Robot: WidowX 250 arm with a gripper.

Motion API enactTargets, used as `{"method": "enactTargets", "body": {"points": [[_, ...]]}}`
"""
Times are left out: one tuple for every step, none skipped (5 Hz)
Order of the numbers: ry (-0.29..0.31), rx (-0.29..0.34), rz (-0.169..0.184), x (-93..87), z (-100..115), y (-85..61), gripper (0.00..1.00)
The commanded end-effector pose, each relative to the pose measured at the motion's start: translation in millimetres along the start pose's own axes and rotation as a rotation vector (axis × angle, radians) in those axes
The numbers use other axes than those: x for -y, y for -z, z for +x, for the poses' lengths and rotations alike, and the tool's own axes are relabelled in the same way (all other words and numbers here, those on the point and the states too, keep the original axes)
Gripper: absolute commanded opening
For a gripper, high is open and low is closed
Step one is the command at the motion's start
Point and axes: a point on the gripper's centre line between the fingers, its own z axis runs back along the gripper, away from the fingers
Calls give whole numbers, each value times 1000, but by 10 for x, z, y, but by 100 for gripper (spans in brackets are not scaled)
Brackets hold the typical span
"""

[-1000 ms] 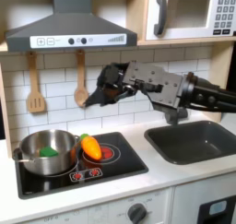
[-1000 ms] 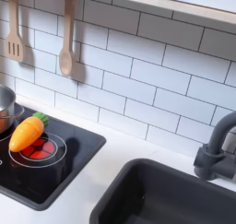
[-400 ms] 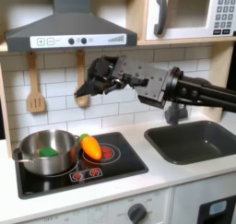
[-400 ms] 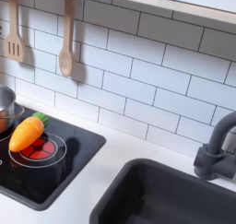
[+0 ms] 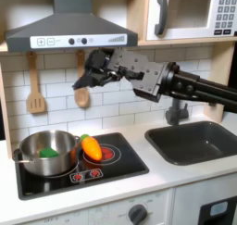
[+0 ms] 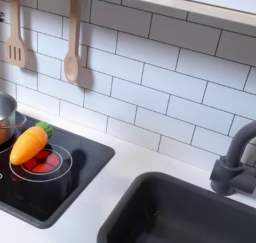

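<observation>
I am holding the gripper [image 5: 85,81] high over the stove, well in front of the wooden spoon [image 5: 81,93] that is hanging on the tiled wall under the range hood [image 5: 65,30]. In the first exterior view the fingers are sitting in front of the spoon's handle, just above its bowl; I cannot tell whether they are parted or closed, since the dark parts are blurring together. In the second exterior view the spoon [image 6: 71,49] is hanging straight, with a slotted spatula [image 6: 16,32] at its nine o'clock.

Working outward: at six o'clock below the fingers a carrot [image 5: 91,147] is lying on the cooktop [image 5: 111,164], its green end touching the rim of the steel pot [image 5: 46,151]. Something green is sitting inside the pot. At four o'clock from the gripper the sink [image 5: 199,141] is set into the bench [image 5: 139,187], with its tap [image 6: 232,167] behind it. The microwave [image 5: 190,11] is at two o'clock.

Risk, in my judgement: the fingers are working well out from the wall, so only a large push inward could be pressing the spoon against the tiles or knocking it off its hook. If it drops, it would be landing on the carrot or the pot directly below.
</observation>
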Motion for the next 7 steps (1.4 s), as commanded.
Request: {"method": "enactTargets", "body": {"points": [[-10, 20, -21, 74, 152, 41, 0], [-25, 16, -36, 110, 198, 108, 0], [-43, 28, -44, 125, 311, 169, 0], [-64, 52, -52, 140, 430, 270, 0], [-78, 59, -65, 178, 511, 313, 0], [-94, 64, -80, 197, 538, 332, 0], [-95, 53, -64, 195, 535, 274, 0]]}}
